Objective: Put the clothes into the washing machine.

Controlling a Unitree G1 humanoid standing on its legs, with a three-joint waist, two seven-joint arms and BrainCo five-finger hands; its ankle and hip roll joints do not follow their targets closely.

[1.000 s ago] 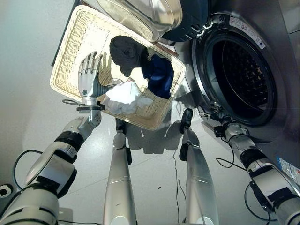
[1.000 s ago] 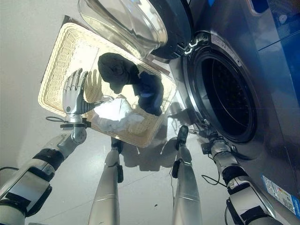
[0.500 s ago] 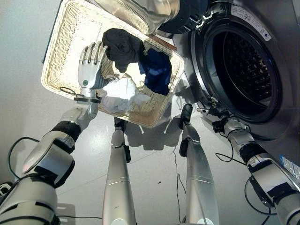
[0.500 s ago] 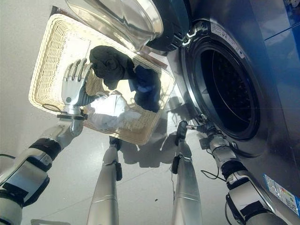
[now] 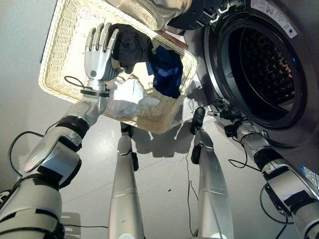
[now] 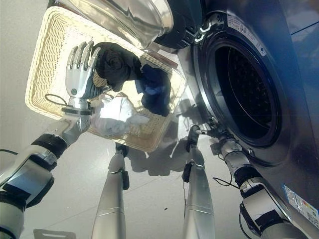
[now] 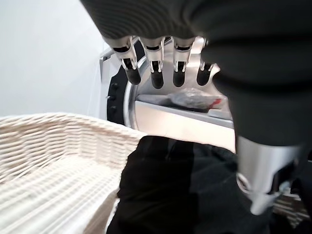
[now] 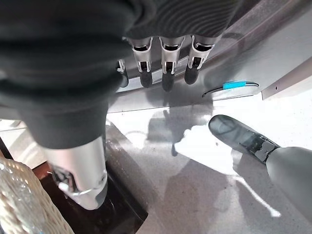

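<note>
Laundry area: front-loading washing machine (image 5: 259, 69), wicker basket (image 5: 60, 55), clothes (image 5: 149, 64).

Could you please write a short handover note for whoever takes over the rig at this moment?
Left hand: open, fingers straight, over the wicker basket, fingertips at the black garment; nothing held.
Right hand: low by the washing machine front, holding nothing.
Clothes: black garment, blue garment and white garment all lie in the basket.
Done: machine door is open; no clothes can be seen in the drum.
Left: grasp each garment and load it into the drum.
</note>
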